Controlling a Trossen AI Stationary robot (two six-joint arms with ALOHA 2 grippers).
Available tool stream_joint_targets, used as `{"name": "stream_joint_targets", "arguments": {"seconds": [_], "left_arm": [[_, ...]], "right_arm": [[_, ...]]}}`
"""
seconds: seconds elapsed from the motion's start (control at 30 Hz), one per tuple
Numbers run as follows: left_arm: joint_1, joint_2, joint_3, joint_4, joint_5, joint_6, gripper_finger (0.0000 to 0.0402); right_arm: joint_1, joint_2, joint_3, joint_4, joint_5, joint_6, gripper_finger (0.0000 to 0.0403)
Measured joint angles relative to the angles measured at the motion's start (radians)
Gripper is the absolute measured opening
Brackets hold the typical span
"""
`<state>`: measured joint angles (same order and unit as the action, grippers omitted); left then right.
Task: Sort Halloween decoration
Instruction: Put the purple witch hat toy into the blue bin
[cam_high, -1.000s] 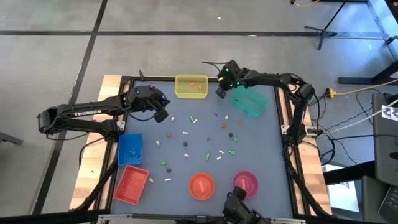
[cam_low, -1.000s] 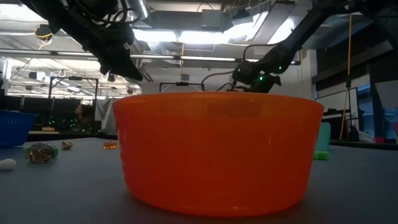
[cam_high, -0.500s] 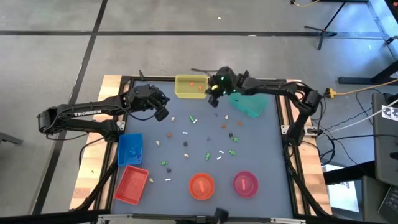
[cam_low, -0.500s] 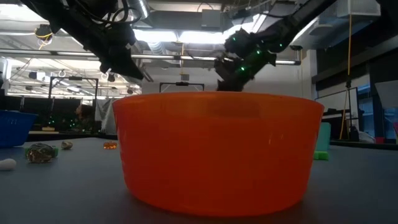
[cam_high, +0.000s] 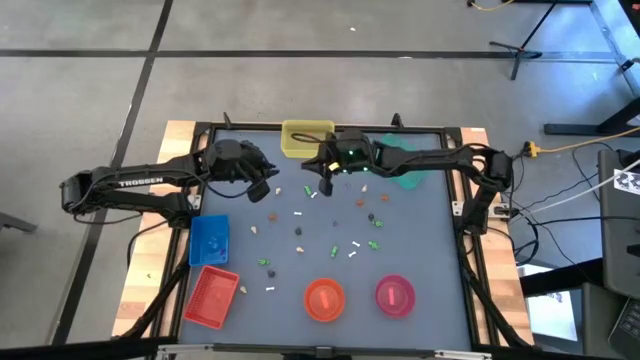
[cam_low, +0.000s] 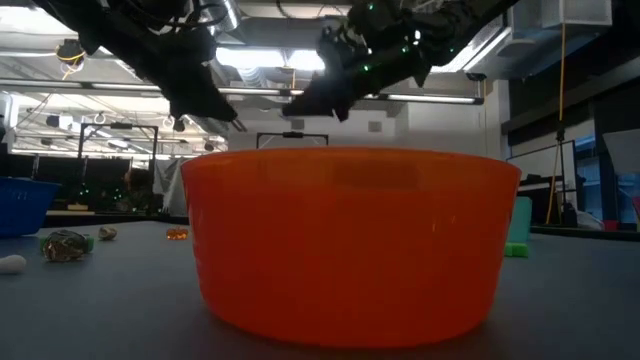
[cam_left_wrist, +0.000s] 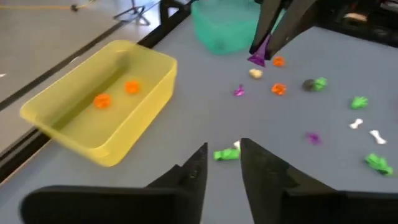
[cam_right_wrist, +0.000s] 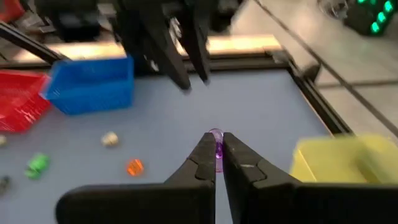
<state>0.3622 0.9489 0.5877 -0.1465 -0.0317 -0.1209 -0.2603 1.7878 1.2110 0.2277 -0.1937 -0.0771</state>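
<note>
right tool (cam_right_wrist: 216, 151): stretched out high near the yellow tray (cam_high: 306, 138), pinching a purple trinket (cam_right_wrist: 217, 138)
left tool (cam_left_wrist: 224, 155): slightly parted, empty, hovering above the worktop (cam_high: 420, 240)

A: What can't be made out?

B: Low view: the orange bowl (cam_low: 350, 245) fills most of the frame and hides the table behind it. Both arms are dark shapes against the ceiling lights, fingertips not readable there.

A: Trinkets?

B: In the high view too small to tell shapes, only colour specks. The right gripper (cam_right_wrist: 216, 148) pinches a purple trinket (cam_right_wrist: 217, 142), mostly hidden betw. its fingers, shape unclear.

A: Containers?

B: The teal container (cam_high: 405, 172) is partly covered by the right arm. In the right wrist view the yellow tray (cam_right_wrist: 348, 160) is blurred and cut off at the edge, the red basket (cam_right_wrist: 18, 106) also cut off.
</note>
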Motion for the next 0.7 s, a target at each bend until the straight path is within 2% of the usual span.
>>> {"name": "stream_joint_targets", "arguments": {"seconds": [0.3,0.7], "left_arm": [[-0.093,0.027,0.0,0.177,0.001,0.001,0.0157],[-0.128,0.111,0.0,0.353,-0.003,0.001,0.0165]], "right_arm": [[0.026,0.0,0.0,0.13,-0.032,-0.009,0.001],[0.026,0.0,0.0,0.179,-0.159,-0.009,0.001]]}}
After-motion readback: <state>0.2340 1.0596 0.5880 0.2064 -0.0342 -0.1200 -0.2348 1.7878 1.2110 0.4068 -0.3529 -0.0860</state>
